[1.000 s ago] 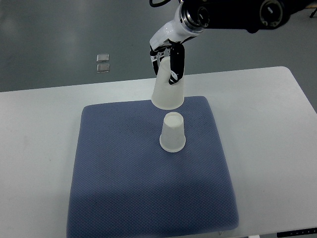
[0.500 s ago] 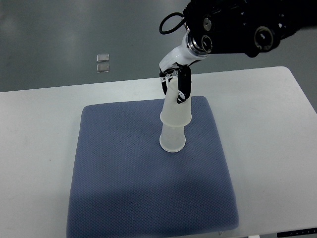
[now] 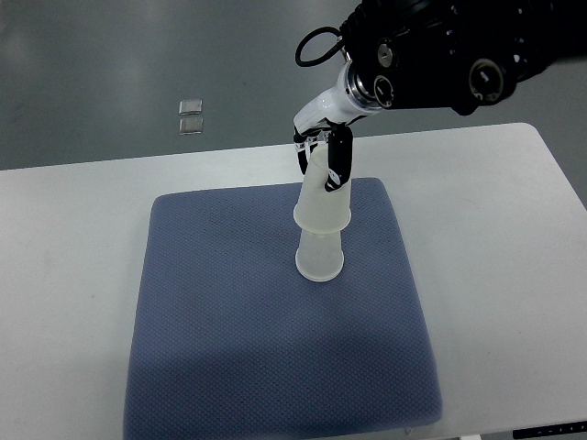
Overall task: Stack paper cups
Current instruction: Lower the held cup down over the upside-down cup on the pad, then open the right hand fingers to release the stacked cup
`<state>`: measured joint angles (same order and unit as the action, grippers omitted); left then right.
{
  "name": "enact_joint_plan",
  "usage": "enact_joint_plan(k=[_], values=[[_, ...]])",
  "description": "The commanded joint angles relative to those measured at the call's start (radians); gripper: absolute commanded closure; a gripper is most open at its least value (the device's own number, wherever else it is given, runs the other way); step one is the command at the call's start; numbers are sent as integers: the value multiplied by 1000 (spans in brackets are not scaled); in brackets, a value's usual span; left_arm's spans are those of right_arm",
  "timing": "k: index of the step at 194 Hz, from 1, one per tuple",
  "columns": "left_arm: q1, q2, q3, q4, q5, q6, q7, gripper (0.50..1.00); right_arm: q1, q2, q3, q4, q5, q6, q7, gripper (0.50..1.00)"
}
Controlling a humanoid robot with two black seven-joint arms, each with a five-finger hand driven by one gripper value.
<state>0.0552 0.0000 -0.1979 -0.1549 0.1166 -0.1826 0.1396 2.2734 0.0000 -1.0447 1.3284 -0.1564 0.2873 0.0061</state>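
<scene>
Grey floor (image 3: 110,55) filled the background of the top view, with two small clear squares (image 3: 191,117) lying on it beyond the far edge of the white table (image 3: 64,238). On the table lay a blue textured mat (image 3: 229,348), roughly square and taking up most of the middle. Lower paper cup (image 3: 319,257) stood upside down on the mat, just right of its centre, wide rim flat on the fabric. Upper paper cup (image 3: 324,203), also upside down, sat over the top of the lower one, only partly down: much of the lower cup's wall was showing beneath its rim. It leaned slightly, top tilted toward the far side. Right hand (image 3: 326,160) came in from the upper right on a black arm (image 3: 449,55) with a white wrist section; its dark fingers (image 3: 341,163) were closed around the upper cup's narrow end, one running down the cup's right side, others at the far left. Left arm was out of view. Rest of the mat was bare fabric.
</scene>
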Motion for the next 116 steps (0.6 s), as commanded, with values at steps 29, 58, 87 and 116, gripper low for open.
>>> enact_joint_plan(k=[29,58,87,116], values=[[0,0,0,1,0,2,0,500,-17,0,2,0,1,-17,0,824],[0,0,0,2,0,2,0,500,-23,0,2,9,1,-17,2,812],[0,0,0,2,0,2,0,500,-34,0,6,18,3,-19,2,789],[0,0,0,2,0,2,0,500,-46,0,6,18,3,-46,2,775]])
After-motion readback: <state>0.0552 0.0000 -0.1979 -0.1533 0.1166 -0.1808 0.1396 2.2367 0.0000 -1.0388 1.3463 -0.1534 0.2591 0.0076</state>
